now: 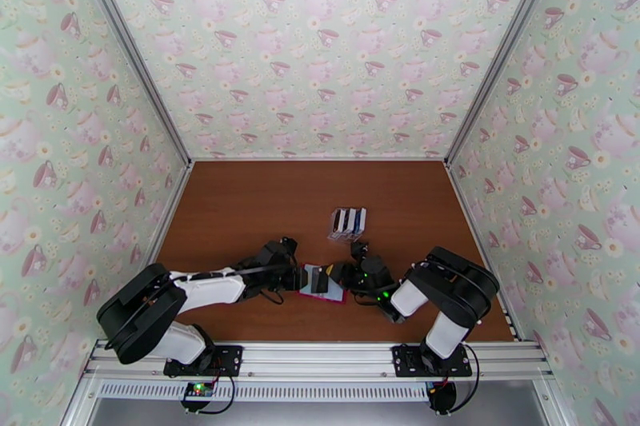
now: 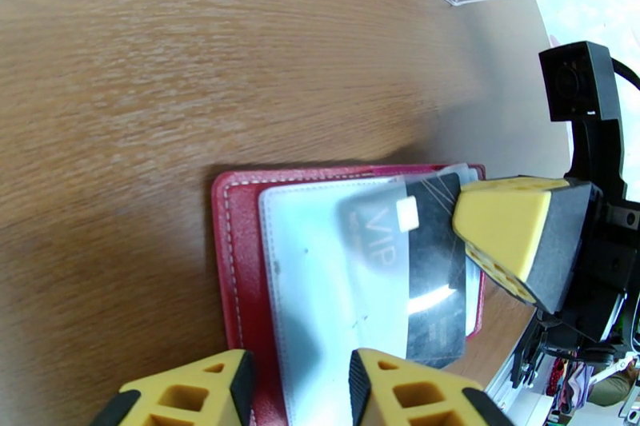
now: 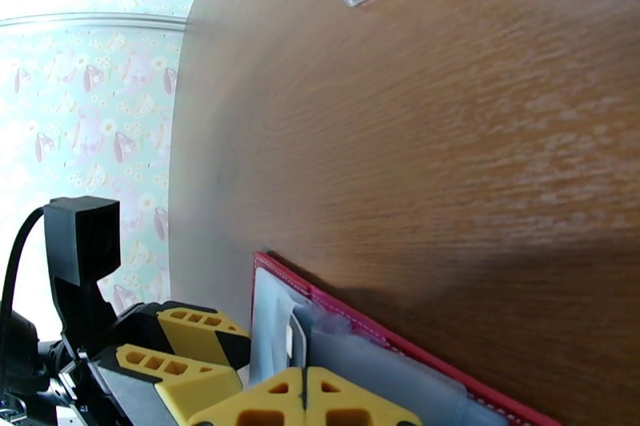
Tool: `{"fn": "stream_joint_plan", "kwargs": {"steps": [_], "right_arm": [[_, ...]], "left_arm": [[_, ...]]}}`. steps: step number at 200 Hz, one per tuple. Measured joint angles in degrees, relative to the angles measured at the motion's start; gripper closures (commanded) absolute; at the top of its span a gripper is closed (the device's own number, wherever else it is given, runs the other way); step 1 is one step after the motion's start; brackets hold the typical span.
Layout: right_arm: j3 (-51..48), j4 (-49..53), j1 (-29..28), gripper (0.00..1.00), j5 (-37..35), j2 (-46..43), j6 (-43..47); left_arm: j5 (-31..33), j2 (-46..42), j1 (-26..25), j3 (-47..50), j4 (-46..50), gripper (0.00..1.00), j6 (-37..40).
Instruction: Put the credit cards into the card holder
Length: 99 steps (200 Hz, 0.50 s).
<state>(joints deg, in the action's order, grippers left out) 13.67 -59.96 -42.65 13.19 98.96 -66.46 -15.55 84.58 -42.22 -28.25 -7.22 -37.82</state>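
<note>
Teacup wallpaper all round, brown wooden table (image 1: 264, 204) below, and the red card holder (image 2: 240, 260) lies open near the front edge between the two arms. One black card (image 2: 432, 260) is partway into a grey pocket, while the other credit cards (image 1: 350, 220) stand in the clear rack (image 1: 347, 224) just behind, so most of the job looks undone. The right gripper (image 3: 304, 397) is closed tight and empty, its tips against the black card's outer end, and the left gripper (image 2: 296, 368) is partly open, holding nothing, fingers apart over the holder's opposite edge.
</note>
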Motion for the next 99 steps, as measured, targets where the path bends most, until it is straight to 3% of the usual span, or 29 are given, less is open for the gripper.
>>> {"fn": "stream_joint_plan", "kwargs": {"steps": [63, 99], "right_arm": [[1.36, 5.42, -1.75, 1.0, -2.6, -2.62, 0.94], [2.51, 12.09, -2.4, 0.77, -3.67, -6.56, 2.89]], "left_arm": [[0.22, 0.02, -1.03, 0.55, -1.46, 0.62, -1.73], [0.24, 0.02, -1.11, 0.7, -1.68, 0.62, -2.32]]}}
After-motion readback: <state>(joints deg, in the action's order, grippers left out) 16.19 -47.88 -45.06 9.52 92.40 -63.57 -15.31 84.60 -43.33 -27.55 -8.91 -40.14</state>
